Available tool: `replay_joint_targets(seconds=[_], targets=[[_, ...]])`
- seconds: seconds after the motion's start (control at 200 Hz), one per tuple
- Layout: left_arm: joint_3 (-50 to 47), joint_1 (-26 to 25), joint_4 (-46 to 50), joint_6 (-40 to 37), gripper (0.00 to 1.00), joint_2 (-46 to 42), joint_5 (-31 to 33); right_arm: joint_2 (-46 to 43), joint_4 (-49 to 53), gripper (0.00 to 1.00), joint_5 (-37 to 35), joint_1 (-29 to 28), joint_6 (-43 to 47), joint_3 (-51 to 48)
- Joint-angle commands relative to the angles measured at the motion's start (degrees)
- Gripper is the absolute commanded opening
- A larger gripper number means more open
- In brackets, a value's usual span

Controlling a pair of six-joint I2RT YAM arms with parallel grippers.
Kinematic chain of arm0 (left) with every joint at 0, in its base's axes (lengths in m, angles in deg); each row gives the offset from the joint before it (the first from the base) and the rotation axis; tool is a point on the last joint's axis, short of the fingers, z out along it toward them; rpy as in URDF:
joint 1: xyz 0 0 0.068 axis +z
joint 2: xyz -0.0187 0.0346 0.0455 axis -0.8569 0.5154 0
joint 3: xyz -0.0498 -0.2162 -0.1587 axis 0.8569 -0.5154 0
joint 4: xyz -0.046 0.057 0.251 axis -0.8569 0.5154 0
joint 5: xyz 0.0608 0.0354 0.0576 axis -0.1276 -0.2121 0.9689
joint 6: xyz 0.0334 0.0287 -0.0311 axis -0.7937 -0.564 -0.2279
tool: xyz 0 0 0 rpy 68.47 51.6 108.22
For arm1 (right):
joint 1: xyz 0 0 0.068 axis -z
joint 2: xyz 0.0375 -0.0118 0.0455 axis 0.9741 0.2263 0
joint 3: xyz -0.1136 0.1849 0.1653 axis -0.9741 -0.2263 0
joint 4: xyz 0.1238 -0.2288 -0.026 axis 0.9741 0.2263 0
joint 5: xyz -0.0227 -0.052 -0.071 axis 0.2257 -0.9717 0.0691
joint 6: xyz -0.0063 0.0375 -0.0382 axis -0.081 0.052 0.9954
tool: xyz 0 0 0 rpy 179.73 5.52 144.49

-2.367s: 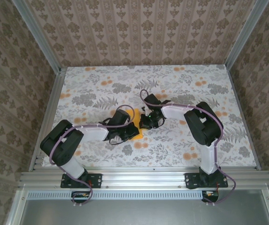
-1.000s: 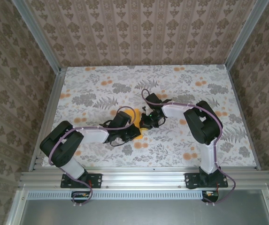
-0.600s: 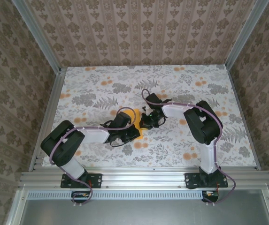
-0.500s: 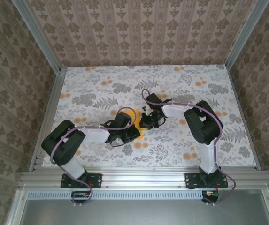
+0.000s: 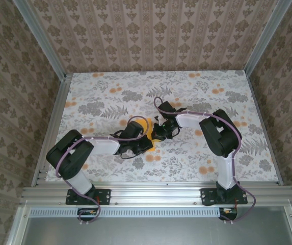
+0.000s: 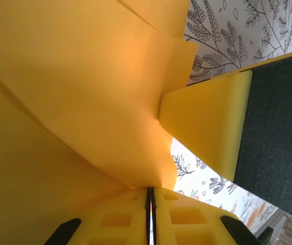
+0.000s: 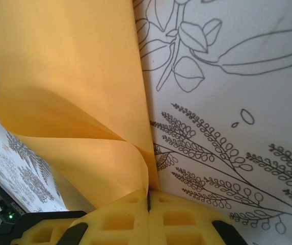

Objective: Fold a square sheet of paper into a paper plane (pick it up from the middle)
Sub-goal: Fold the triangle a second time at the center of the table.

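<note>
In the left wrist view, the left pincer [image 6: 151, 191] has its two yellow waffle-faced pads pressed flat together with only a hairline seam between them. The sheet of orange paper [image 6: 74, 102] runs down into that seam, so the pincer is clamped on the paper. Directly above the pads the sheet rises in broad overlapping layers, one flap lying over another, with a free corner up and to the right. Right of the pads and a little beyond them, a yellow finger [image 6: 207, 122] of the right pincer, on its black body, stands against the paper's edge. Past it lies the table cover [image 6: 227, 30] with its printed leaves.

In the right wrist view, the right pincer [image 7: 148, 194] is closed in the same way, pads together, pinching the paper [image 7: 69, 76] at a curled fold at its tips. From there the sheet spreads up and to the left in a curved upper layer over a lower one. To the right of the pincer the leaf-printed cover [image 7: 227, 102] is bare.

From above, both arms reach in from the near edge. The left pincer [image 5: 144, 144] and right pincer [image 5: 159, 133] meet close together near the table's middle. The paper [image 5: 147, 124] lies between them, mostly covered, with orange showing just beyond the left pincer. Farther off are the floral table cover [image 5: 202, 87] and then the patterned wall [image 5: 156, 35].
</note>
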Motion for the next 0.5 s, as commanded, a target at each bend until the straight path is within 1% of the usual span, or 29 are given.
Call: replay_joint_targets(seconds=[0.0,0.295,0.495], targets=[[2.2,-0.3,1.9,-0.4,0.11,1.0,0.5,7.5,3.7,0.06,-10.2,-0.5,-0.9,-3.2],[4.1,-0.8,9.0,-0.6,0.10,1.2,1.9,6.6,2.1,0.06,-9.3,-0.5,-0.6,-3.6],[4.2,-0.7,11.7,-0.8,0.09,1.4,2.2,3.8,1.7,0.06,-9.1,-0.6,2.4,-2.2]])
